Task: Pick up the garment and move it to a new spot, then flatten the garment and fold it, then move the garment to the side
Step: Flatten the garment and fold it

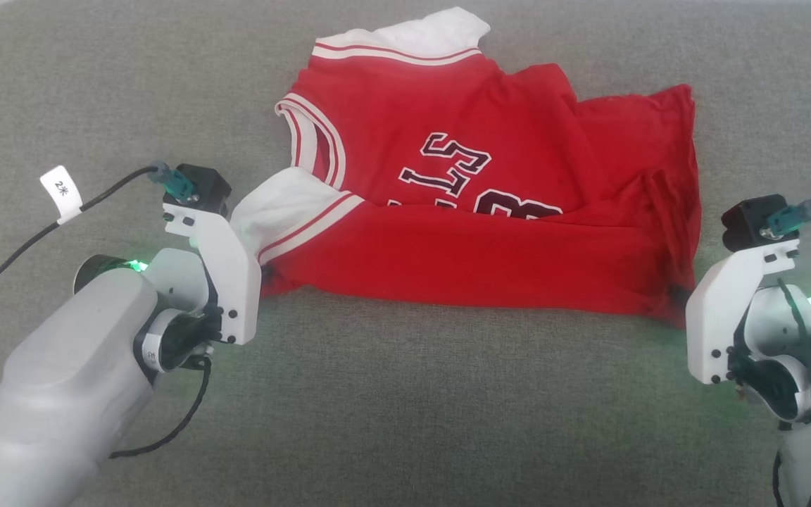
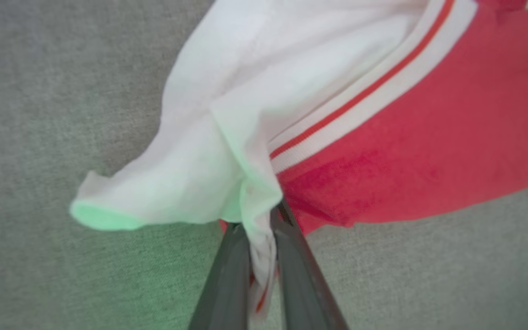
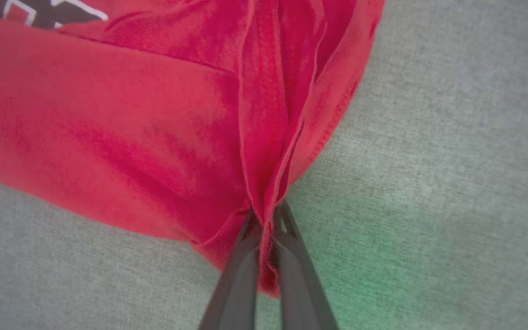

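The garment (image 1: 462, 211) is lying part-folded on the grey surface (image 1: 405, 408), reaching from the centre of the head view toward 12 o'clock, its near edge doubled over the lettering (image 1: 455, 165). Both near corners are being pinched, probably so the cloth can be lifted or drawn evenly for another fold. The left gripper (image 2: 262, 229) is clamping the white cuff (image 2: 227, 137) at the garment's 8 o'clock corner. The right gripper (image 3: 266, 220) is squeezing bunched red hem (image 3: 268, 137) at 4 o'clock — both jaws nearly closed on fabric.
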Controlling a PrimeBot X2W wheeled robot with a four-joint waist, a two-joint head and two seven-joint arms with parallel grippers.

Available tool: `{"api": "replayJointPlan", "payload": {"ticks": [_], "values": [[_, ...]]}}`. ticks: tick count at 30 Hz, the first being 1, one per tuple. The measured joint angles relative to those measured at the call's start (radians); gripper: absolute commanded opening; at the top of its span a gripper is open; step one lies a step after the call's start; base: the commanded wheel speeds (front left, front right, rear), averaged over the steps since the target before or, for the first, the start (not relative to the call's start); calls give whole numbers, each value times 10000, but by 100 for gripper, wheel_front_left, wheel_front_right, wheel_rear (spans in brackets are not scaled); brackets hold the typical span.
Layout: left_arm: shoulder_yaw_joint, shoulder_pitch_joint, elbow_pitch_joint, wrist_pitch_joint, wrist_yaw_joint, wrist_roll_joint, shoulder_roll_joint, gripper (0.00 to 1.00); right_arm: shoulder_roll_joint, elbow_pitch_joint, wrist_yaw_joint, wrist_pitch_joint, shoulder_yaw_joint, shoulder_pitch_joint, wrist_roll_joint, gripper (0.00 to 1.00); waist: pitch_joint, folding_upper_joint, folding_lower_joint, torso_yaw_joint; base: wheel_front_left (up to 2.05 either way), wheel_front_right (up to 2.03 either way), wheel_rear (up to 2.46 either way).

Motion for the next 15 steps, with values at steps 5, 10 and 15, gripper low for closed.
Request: {"api": "replayJointPlan", "payload": {"ticks": [5, 10, 15], "values": [[-79, 9, -12, 59, -27, 8, 59, 0, -67, -347, -2, 182, -115, 84, -4, 0, -157, 0, 0, 77, 0, 0, 0], [-142, 137, -541, 468, 242, 0, 405, 0, -332, -959, -2, 552, -261, 256, 186, 0, -344, 0, 0, 126, 0, 0, 0], [-194, 492, -1822, 909, 897, 13, 1011, 0, -593, -1843, -2, 1175, -433, 740, 512, 0, -552, 0, 0, 138, 0, 0, 0]]}}
